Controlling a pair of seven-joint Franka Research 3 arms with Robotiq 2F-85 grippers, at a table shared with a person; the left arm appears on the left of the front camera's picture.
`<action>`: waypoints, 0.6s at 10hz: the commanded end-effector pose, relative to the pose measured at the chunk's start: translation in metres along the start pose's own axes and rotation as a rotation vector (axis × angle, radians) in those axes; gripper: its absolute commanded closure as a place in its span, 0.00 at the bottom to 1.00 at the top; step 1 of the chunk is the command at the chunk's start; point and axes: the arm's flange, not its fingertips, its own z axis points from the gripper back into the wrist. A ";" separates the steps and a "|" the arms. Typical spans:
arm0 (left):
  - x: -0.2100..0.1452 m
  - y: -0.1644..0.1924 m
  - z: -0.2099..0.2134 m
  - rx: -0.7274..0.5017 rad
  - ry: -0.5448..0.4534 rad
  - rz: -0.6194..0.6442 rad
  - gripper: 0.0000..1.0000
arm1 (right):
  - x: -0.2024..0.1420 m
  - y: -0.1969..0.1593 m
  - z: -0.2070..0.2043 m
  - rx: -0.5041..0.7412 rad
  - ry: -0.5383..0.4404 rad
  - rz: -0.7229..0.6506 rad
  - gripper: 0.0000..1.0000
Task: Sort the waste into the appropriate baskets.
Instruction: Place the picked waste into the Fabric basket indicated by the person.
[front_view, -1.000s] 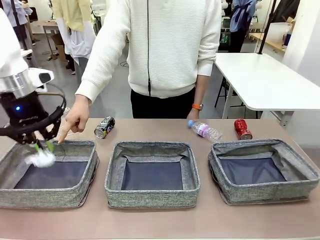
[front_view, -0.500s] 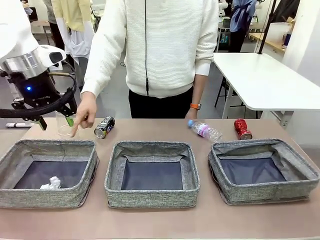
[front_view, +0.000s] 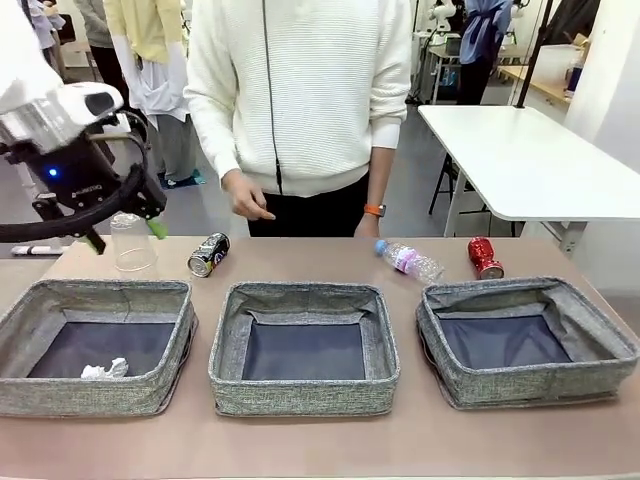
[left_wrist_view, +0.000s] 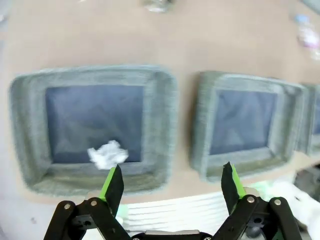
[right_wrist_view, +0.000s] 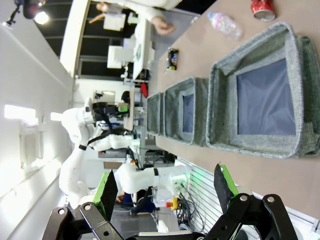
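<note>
Surface (front_view: 320, 445): brown; three grey fabric baskets stand in a row on my side, with loose waste lying along the far side.
Person (front_view: 300, 90): stands at the far edge in a white top. One hand (front_view: 245, 203) is held in front of the waist, above the surface and touching nothing on it.
Left basket (front_view: 90, 395): holds the paper ball on its dark bottom.
Middle basket (front_view: 300, 395): only the dark bottom shows inside.
Right basket (front_view: 530, 388): likewise, only the dark bottom shows.
Left gripper (front_view: 126, 235): spread wide with nothing between the green pads, raised over the left basket. My wrist view looks straight down into that basket.
Right gripper (right_wrist_view: 165, 175): also spread wide and holding nothing, up off the surface on the near side of the right basket.
Bottle (front_view: 412, 262): lies on its side behind the gap between the middle and right baskets, blue cap pointing left.
Cup (front_view: 133, 250): stands on the surface just behind the left basket's far rim.
Red can (front_view: 486, 258): lies on its side behind the right basket.
Black-silver can (front_view: 208, 254): lies on its side between the cup and the bottle, behind the gap between the left and middle baskets.
Paper ball (front_view: 105, 370): small, white and crumpled, near the front wall of the left basket.
</note>
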 end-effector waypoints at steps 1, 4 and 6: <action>0.005 0.027 0.011 -0.508 0.143 -0.106 0.00 | 0.001 0.001 -0.001 0.017 -0.010 0.026 0.00; 0.010 0.131 0.028 -0.914 0.080 0.005 0.00 | 0.001 0.001 -0.001 0.017 -0.010 0.026 0.00; -0.019 0.213 0.022 -0.955 0.000 0.148 0.00 | 0.001 0.001 -0.001 0.017 -0.010 0.026 0.00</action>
